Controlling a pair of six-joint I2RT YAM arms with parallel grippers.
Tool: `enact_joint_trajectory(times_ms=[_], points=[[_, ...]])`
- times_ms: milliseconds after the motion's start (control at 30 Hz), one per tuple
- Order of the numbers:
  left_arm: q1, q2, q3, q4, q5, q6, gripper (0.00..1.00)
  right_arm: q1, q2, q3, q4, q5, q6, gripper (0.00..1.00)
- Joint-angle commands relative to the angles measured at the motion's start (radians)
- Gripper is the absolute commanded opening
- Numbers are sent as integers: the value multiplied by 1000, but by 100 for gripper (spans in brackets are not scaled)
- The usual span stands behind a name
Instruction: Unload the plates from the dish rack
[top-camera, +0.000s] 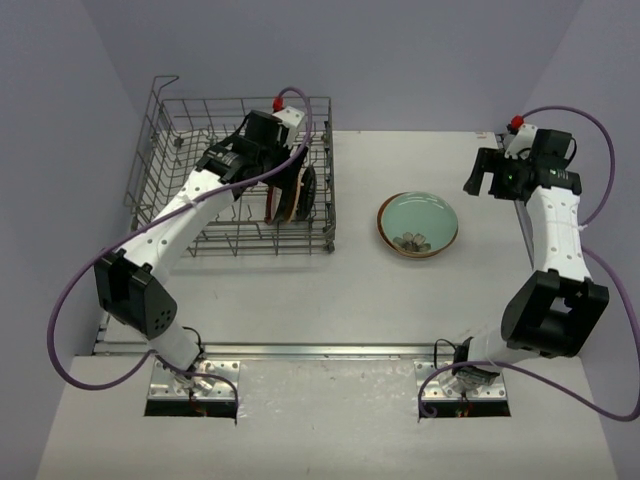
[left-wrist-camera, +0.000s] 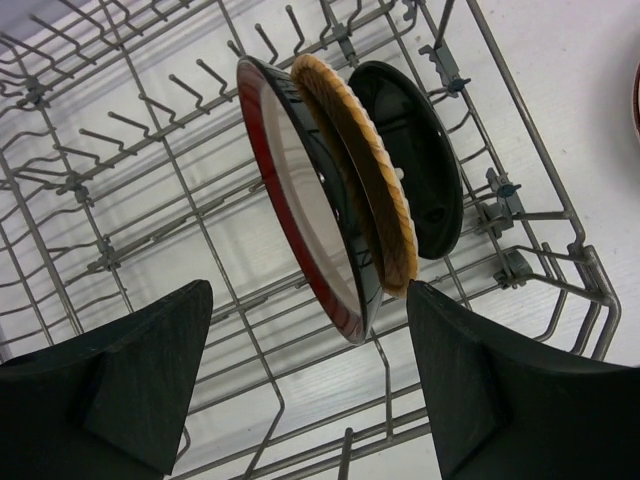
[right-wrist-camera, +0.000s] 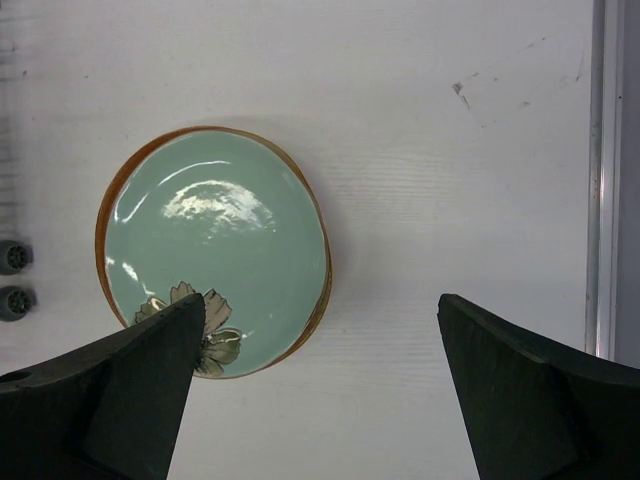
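Presently left gripper (left-wrist-camera: 308, 340) gapes above perhaps three racked plates (left-wrist-camera: 300, 200); right gripper (right-wrist-camera: 320, 330) open.

No readable text, labels or numbers anywhere — nothing legible.

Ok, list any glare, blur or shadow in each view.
Right wrist: white glare on the round pale green glazed plate. Left wrist: no blur, grey wire dish rack and red-rimmed round plate both sharp. Top external: even light, sharp throughout.
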Motion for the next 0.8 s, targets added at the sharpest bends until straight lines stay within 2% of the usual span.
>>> enact_joint_trajectory(times_ms=[0,400,767], points=[[2,25,75,26,38,-43,75,3,-23,-48,18,5,-4,99],[4,127,103,26,-27,-59,69,3,-48,-57,-15,-48,20,99],[5,211,74,40,-55,-102,54,3,-89,-76,-18,-43,7,99]])
